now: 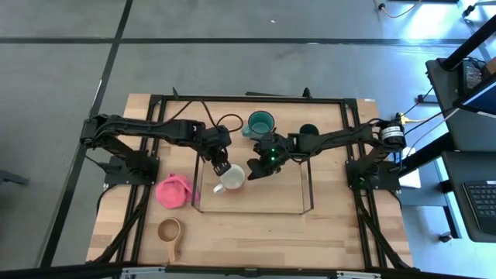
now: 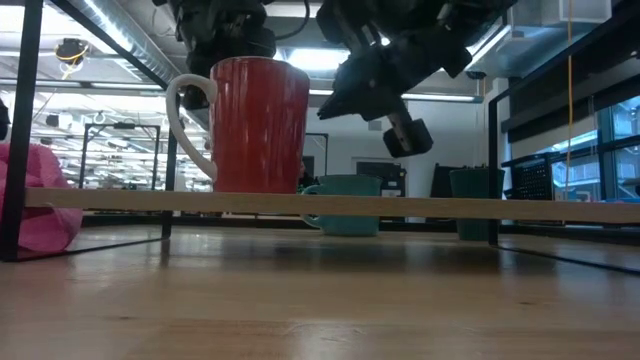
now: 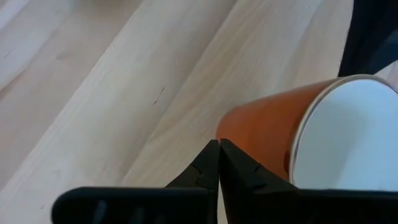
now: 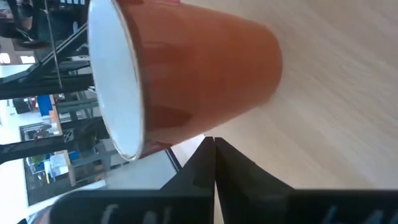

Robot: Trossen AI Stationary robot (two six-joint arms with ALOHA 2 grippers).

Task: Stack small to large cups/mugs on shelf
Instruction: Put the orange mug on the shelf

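You have four cups on the surface (image 1: 325, 232): one white-rimmed mug (image 1: 230, 180) with an orange-red side, one teal mug (image 1: 260, 122), one dark green cup (image 1: 308, 130), and one wooden cup (image 1: 169, 231) with a long handle. There's one pink lump (image 1: 173, 191) beside them. You have one wire shelf (image 1: 305, 184), and only one cup, the white-rimmed mug, stands within its outline. Two arms reach in, so you have two pincers: the left pincer (image 1: 221, 167) and the right pincer (image 1: 256, 169).
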